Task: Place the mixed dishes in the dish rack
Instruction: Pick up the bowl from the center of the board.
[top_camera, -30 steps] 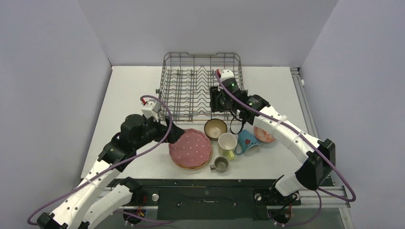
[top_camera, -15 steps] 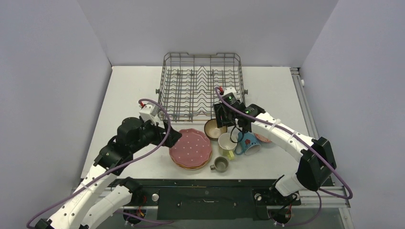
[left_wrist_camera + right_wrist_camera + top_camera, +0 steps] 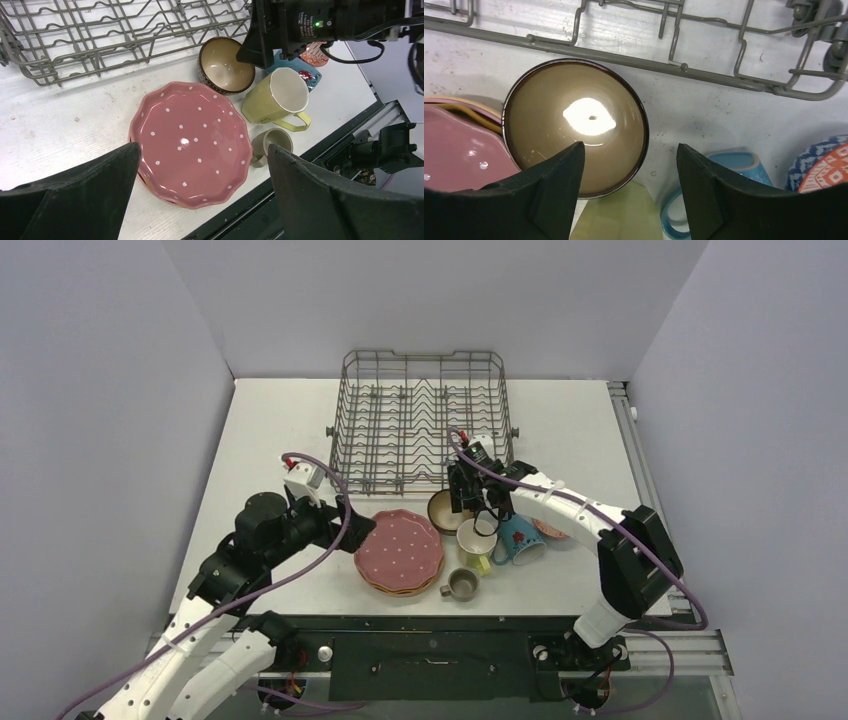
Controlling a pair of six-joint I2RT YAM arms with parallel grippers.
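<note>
Dark brown bowl (image 3: 574,125) upright on table (image 3: 270,420), just before dish rack (image 3: 420,415); its right rim under right gripper (image 3: 630,150), fingers parted, nearer arm. Left gripper (image 3: 202,147) spread wide over pink plate (image 3: 175,115).

We see the dish rack (image 3: 422,420) at the far middle of the table, nearer us the pink plate (image 3: 399,550) topping its stack, the left gripper (image 3: 360,522) just left of it, and the right gripper (image 3: 465,504) over the dark brown bowl (image 3: 445,512) beside the yellow mug (image 3: 476,540).
</note>
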